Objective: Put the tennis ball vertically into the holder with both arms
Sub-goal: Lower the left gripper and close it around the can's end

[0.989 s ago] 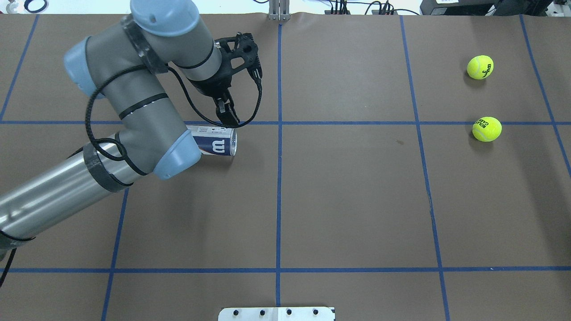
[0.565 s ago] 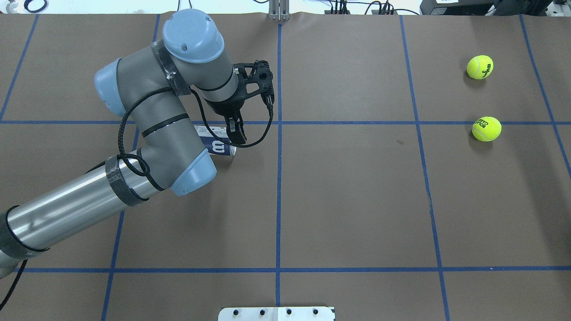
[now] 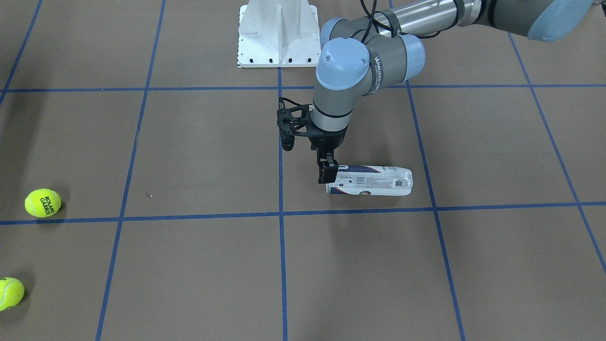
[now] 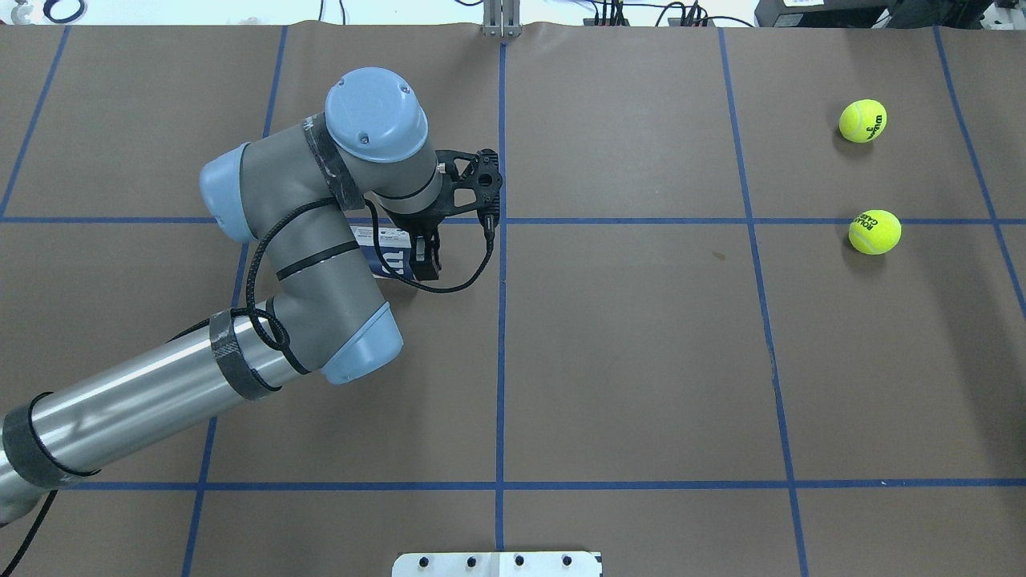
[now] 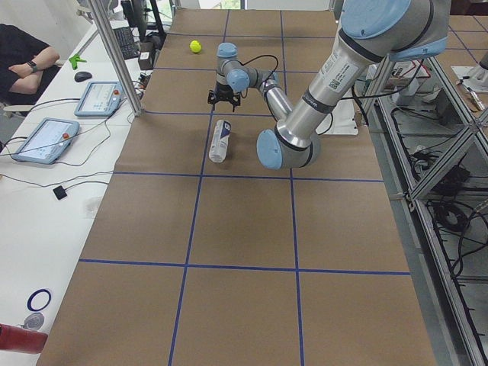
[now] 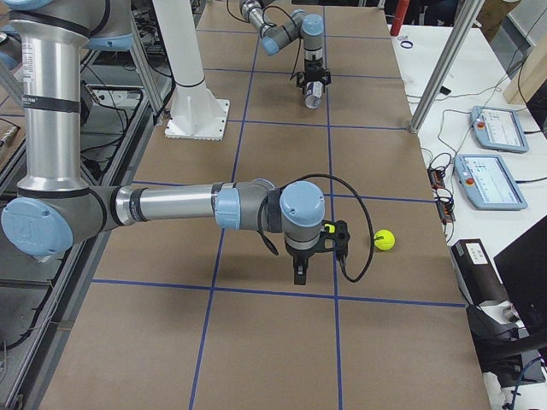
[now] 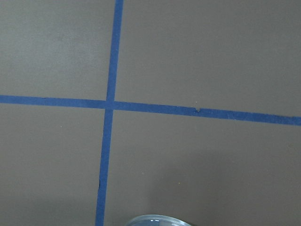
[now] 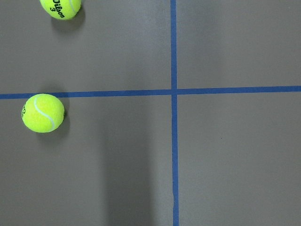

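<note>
One clear plastic holder (image 3: 374,180) lies sideways, the left gripper (image 3: 326,180) above its silver rim, open. Two fuzzy spheres, the tennis ball (image 4: 874,232) and a second ball (image 4: 862,120), sit far off; the right gripper (image 6: 298,275) shows too little to tell its finger state

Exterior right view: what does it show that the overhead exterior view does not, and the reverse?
Only exterior right: the right arm and its right end effector, pointing down over the table, plus two tablets beside it. Only overhead exterior: both balls in full, the tennis ball lettered ROLAND GARROS and a second ball; exterior right shows one mostly hidden. Both: the left end effector above the mouth of the holder, which lies on its side.
</note>
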Motion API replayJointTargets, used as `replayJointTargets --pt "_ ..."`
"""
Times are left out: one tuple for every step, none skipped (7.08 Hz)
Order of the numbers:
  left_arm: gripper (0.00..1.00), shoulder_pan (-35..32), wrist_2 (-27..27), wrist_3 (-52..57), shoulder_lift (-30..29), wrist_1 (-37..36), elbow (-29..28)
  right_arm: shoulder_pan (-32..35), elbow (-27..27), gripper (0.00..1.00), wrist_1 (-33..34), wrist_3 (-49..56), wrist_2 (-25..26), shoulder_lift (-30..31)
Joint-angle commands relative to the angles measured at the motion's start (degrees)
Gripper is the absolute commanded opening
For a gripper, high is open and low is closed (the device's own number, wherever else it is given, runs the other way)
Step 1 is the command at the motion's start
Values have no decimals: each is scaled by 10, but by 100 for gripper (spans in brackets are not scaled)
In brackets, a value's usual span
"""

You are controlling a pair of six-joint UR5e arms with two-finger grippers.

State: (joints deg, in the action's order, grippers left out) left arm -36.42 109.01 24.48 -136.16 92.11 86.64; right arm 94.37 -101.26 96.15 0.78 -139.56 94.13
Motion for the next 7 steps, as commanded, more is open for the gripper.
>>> replayJointTargets --pt "99 -3 -3 36 0 0 -15 -1 1 99 0 -2 0 -1" --pt "99 -4 -15 54 0 0 -23 -1 1 99 0 -2 0 -2" --pt "99 -2 -23 56 0 1 -34 -1 1 99 0 -2 1 -3" --pt "99 -2 -24 56 0 3 -41 -1 2 99 0 -1 1 -3" --pt "99 -1 -25 56 0 4 -45 -1 3 99 0 -1 1 -4" --pt "99 0 -25 56 0 4 -45 -1 4 99 0 -1 2 -4" --pt "99 1 -24 55 0 4 -48 -1 5 99 0 -1 2 -4"
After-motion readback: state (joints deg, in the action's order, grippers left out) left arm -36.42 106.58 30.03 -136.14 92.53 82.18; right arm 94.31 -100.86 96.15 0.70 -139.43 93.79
